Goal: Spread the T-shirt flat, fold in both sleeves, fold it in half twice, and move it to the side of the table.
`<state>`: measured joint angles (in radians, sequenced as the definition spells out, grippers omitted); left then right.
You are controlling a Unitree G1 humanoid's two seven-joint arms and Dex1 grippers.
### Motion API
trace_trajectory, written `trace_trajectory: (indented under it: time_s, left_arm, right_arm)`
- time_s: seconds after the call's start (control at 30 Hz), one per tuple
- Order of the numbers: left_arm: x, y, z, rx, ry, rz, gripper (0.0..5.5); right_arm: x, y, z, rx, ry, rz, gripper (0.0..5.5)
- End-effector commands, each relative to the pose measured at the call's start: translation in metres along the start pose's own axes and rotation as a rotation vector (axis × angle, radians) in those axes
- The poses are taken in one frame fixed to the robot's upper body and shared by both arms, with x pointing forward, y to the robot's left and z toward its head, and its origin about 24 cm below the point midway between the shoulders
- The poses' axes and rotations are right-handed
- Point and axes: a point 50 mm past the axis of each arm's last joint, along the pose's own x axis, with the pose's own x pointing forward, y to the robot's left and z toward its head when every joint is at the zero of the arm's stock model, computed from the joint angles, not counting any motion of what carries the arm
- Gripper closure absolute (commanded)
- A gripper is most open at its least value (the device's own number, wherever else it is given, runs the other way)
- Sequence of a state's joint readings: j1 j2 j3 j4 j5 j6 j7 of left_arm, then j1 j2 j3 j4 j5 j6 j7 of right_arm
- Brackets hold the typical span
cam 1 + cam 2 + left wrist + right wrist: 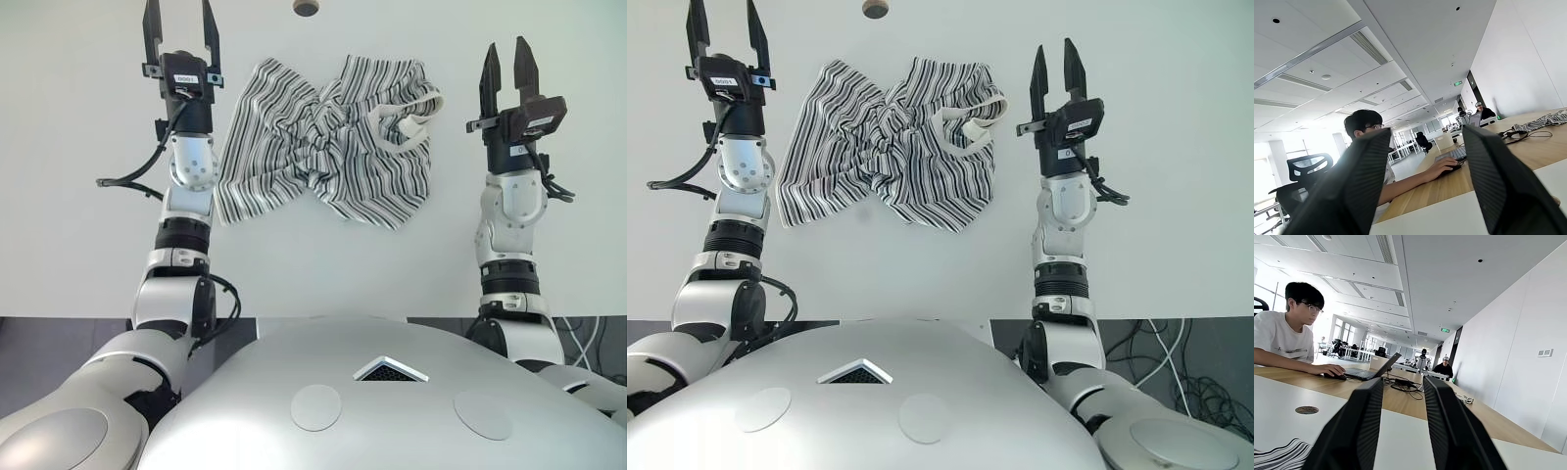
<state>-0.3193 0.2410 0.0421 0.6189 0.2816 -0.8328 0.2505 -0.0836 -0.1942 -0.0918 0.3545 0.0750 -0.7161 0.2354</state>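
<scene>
While both arms extend over the white table (pixel 78 284), the left gripper (pixel 179 18) sits at the far left, its two fingers spread wide and empty. Just to its right, the black-and-white striped T-shirt (pixel 323 147) lies crumpled and twisted at the table's far middle, with a round brown grommet (pixel 307 7) beyond it and its pale collar (pixel 411 125) turned rightward. Right of the collar, clear of the cloth, the right gripper (pixel 506 57) holds nothing, fingers parted more narrowly.

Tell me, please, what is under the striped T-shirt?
The T-shirt lies bunched on the white table, whose surface shows all around it. Anything beneath its folds is covered and cannot be seen.
</scene>
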Motion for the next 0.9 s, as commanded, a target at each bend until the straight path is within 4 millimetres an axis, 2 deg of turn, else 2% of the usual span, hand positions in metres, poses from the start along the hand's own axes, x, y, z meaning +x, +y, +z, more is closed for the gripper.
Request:
trace_trajectory:
  time_s: [0.03, 0.9]
  left_arm:
    - [-0.0005, 0.0009, -0.0019, 0.003, 0.017, -0.006, 2.82]
    - [-0.0028, 0.0002, 0.0017, 0.060, -0.026, -0.032, 2.82]
  right_arm:
    - [0.0033, 0.0002, 0.0026, -0.006, -0.007, 0.017, 3.99]
    - [0.0010, 0.0044, 0.0019, -0.004, 0.007, 0.055, 3.99]
